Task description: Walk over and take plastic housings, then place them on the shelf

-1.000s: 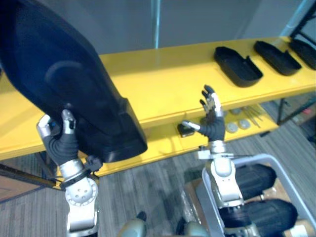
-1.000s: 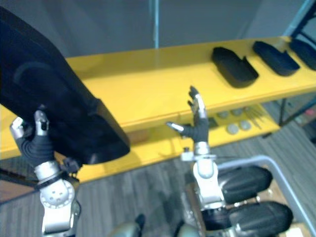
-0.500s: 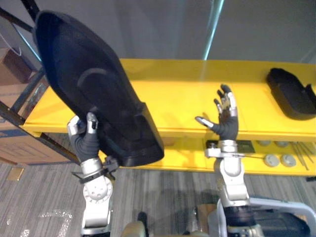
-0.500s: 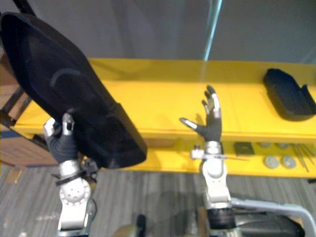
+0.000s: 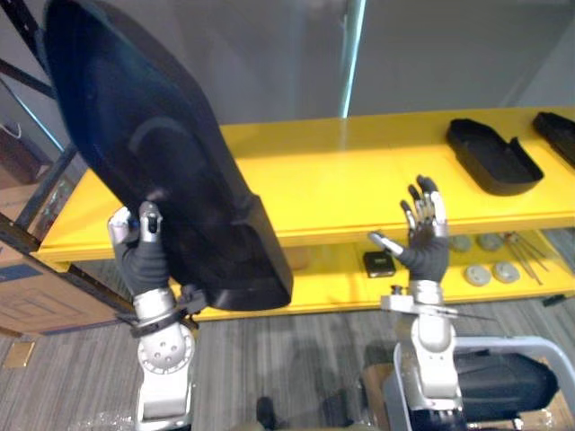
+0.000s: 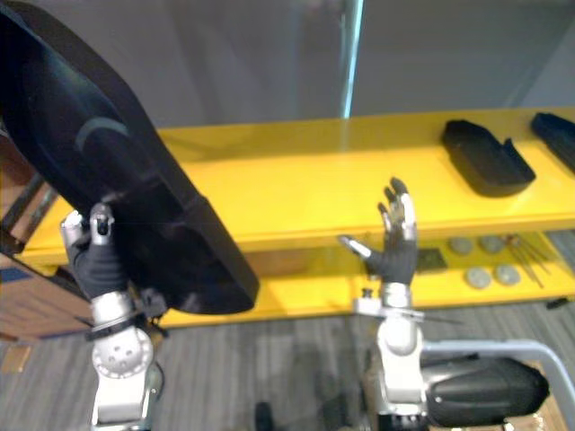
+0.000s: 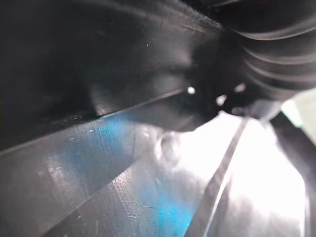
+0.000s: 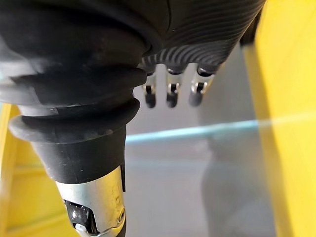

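Housing [image 5: 162,171] is rising tilted at the frame's left, its lower edge clamped in the left hand [image 5: 142,260], likely to clear the shelf [image 5: 341,180]. Right hand [image 5: 424,247] is hovering lower right, fingers spread, empty. Second housing [image 5: 492,154] is lying upper right.

Workshop or factory floor. Long yellow two-tier shelf [image 5: 341,171] just past the right hand [image 5: 424,256]; black plastic housings [image 5: 492,154] on top; metal discs [image 5: 477,275] and thin rods [image 5: 526,251] below; cardboard box [image 5: 27,301] beside the left hand [image 5: 142,260].
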You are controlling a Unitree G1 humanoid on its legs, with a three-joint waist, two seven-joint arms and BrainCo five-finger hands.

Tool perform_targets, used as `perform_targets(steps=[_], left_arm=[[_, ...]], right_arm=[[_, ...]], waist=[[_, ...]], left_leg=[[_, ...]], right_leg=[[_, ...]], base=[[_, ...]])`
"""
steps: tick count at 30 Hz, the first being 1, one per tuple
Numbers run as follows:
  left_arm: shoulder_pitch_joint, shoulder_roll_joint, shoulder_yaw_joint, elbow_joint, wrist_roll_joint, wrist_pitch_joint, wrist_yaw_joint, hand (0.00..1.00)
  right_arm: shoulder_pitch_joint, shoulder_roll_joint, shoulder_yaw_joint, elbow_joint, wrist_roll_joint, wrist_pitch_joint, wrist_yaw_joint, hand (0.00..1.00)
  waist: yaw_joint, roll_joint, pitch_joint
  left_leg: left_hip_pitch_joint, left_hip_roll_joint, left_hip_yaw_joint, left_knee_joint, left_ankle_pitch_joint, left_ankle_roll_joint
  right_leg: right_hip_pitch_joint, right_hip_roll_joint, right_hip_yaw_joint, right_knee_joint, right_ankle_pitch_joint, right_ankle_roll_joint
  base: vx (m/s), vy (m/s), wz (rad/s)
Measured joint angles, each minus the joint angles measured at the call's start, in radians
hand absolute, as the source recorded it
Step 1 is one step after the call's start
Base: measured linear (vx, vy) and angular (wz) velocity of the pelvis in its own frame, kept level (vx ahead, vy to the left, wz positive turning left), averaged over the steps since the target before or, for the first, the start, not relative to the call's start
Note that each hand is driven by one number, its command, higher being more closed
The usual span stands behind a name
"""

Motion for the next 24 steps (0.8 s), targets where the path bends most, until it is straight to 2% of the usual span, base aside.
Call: perform_targets(steps=[3,4,7,12,16,20,24], left_arm=[[-0.104,0.025,0.054,0.078,0.033,0.039,-0.006,1.0],[-0.15,0.057,0.077,0.116,0.035,0.06,-0.008,1.0],[-0.27,0.129,0.106,0.197,0.099,0.116,-0.008,1.0],[-0.408,0.184,0.135,0.247,0.129,0.143,0.006,1.0],[-0.548,0.265,0.131,0.329,0.142,0.171,0.008,1.0],[-0.719,0.36,0.115,0.471,0.131,0.2,0.007,1.0],[-0.936,0.483,0.066,0.686,0.089,0.222,0.003,1.0]], right_arm=[[0.033,-0.004,-0.079,-0.025,0.002,0.013,0.014,0.0],[0.041,-0.009,-0.093,-0.027,0.005,0.018,0.016,0.0],[0.099,-0.015,-0.116,-0.058,0.047,0.03,0.049,0.0],[0.175,-0.013,-0.116,-0.077,0.083,0.037,0.083,0.0],[0.208,-0.009,-0.115,-0.083,0.097,0.038,0.102,0.0],[0.227,-0.008,-0.107,-0.086,0.117,0.04,0.12,0.0],[0.227,-0.009,-0.079,-0.098,0.119,0.043,0.125,0.0]], waist=[[-0.012,0.001,0.0],[-0.026,0.003,0.002],[-0.038,0.011,0.013],[-0.062,0.026,0.035],[-0.08,0.033,0.05],[-0.081,0.037,0.056],[-0.086,0.048,0.103]], left_leg=[[-0.021,0.015,0.002,0.0,0.006,-0.008],[-0.029,0.022,0.004,0.0,0.009,-0.012],[-0.036,0.039,0.028,-0.001,0.012,-0.017],[-0.049,0.06,0.086,-0.001,0.016,-0.024],[-0.049,0.066,0.107,0.0,0.018,-0.027],[-0.048,0.072,0.119,0.0,0.019,-0.028],[-0.053,0.072,0.121,0.0,0.02,-0.029]], right_leg=[[-0.022,0.016,0.011,-0.002,0.008,-0.008],[-0.032,0.024,0.023,-0.002,0.009,-0.01],[-0.063,0.042,0.063,0.011,0.007,-0.018],[-0.109,0.063,0.121,0.017,0.015,-0.032],[-0.127,0.074,0.151,0.017,0.02,-0.038],[-0.133,0.081,0.164,0.017,0.021,-0.041],[-0.15,0.081,0.169,0.036,0.02,-0.043]], base=[[-0.02,-0.031,-0.07],[-0.03,-0.051,-0.15],[-0.02,-0.052,-0.26],[0.01,-0.033,-0.37],[0.04,-0.03,-0.24],[0.02,-0.019,-0.09],[-0.01,0.001,-0.02]])
